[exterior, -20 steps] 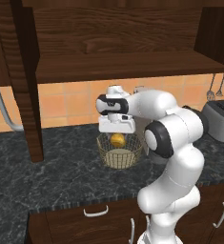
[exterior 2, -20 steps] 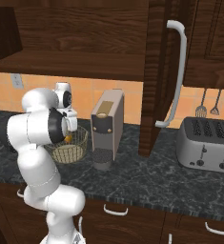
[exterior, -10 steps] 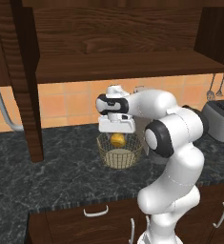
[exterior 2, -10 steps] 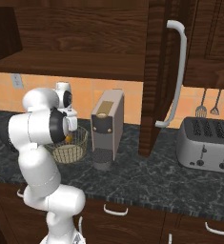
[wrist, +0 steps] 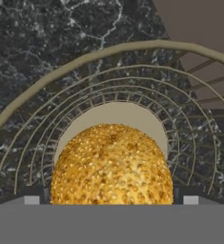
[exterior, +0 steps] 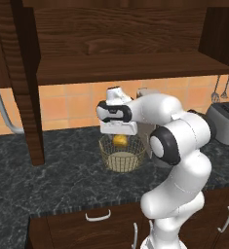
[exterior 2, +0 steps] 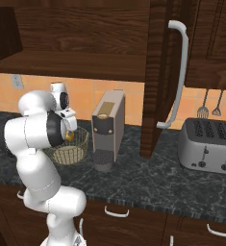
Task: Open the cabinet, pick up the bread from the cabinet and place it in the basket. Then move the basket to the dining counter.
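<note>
Gripper (exterior: 119, 138) sits over the basket (exterior: 122, 154), pointing down into it. Jaws stand wide; in the hand view the two finger tips (wrist: 32, 195) flank the bread (wrist: 112, 164), one on each side. Cannot tell if the pads touch it or if the bread hangs free.

Bread (exterior: 119, 140) is a yellow-orange lump, inside the rim of the basket, up near the top and above its beige bottom, just under the hand. In the right base view the bread (exterior 2: 69, 136) peeks out beside the arm, inside the wire wall of the basket (exterior 2: 69, 148).

Basket stands on the black speckled worktop (exterior: 52, 172), upright, near the middle. Just right of it is a coffee machine (exterior 2: 107, 129), tall, beige and dark, close to the basket but apart from it. Far right on the same worktop stands a silver toaster (exterior 2: 209, 146). Utensils (exterior 2: 216, 105) hang on the orange tiled wall above the toaster.

Cabinet (exterior: 125, 44) is open above the worktop: left door (exterior: 24, 82) swung out with its silver handle (exterior: 1, 102) at the left edge, right door (exterior 2: 160, 72) swung out too, bar handle (exterior 2: 177, 77) facing near. Wooden shelf (exterior: 130, 65) shows inside. Drawers (exterior: 97, 216) with small curved handles sit below the worktop.
</note>
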Controlling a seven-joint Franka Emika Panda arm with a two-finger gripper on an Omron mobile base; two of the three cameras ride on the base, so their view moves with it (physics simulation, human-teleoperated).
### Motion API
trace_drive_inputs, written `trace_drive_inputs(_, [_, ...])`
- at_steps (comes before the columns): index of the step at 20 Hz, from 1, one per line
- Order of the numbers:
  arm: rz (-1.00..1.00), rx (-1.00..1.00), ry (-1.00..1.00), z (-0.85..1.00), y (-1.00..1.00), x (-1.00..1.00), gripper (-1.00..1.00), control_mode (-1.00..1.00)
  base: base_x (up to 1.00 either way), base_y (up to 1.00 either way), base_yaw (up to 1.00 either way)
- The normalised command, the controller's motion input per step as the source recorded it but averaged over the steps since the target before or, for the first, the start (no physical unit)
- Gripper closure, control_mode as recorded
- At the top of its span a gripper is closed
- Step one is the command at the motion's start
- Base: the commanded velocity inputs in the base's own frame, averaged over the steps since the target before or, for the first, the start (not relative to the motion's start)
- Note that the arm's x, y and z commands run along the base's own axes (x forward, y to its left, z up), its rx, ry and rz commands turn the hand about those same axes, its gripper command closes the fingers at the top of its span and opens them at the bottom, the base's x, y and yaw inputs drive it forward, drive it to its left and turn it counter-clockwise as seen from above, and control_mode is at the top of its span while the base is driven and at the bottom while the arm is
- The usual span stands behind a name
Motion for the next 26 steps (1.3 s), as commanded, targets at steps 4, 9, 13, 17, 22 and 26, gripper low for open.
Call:
trace_drive_inputs(4, [0.0,-0.06,-0.16,0.0,0.0,0.14,-1.0,-1.0,0.0,0.0,0.0])
trace_drive_inputs(9, [-0.01,0.0,0.17,0.0,-0.06,0.29,-1.0,-1.0,0.0,0.0,0.0])
trace_drive_inputs(13, [-0.11,0.0,0.09,0.0,-0.2,-0.05,-1.0,-1.0,0.0,0.0,0.0])
trace_drive_inputs(17, [-0.2,0.0,0.0,0.0,-0.28,-0.38,-1.0,-1.0,0.0,0.0,0.0])
trace_drive_inputs(22, [-0.24,-0.03,-0.05,-0.08,-0.34,0.09,-1.0,-1.0,0.0,0.0,0.0])
trace_drive_inputs(26, [-0.03,-0.08,-0.07,-0.03,-0.11,0.43,-1.0,-1.0,0.0,0.0,0.0])
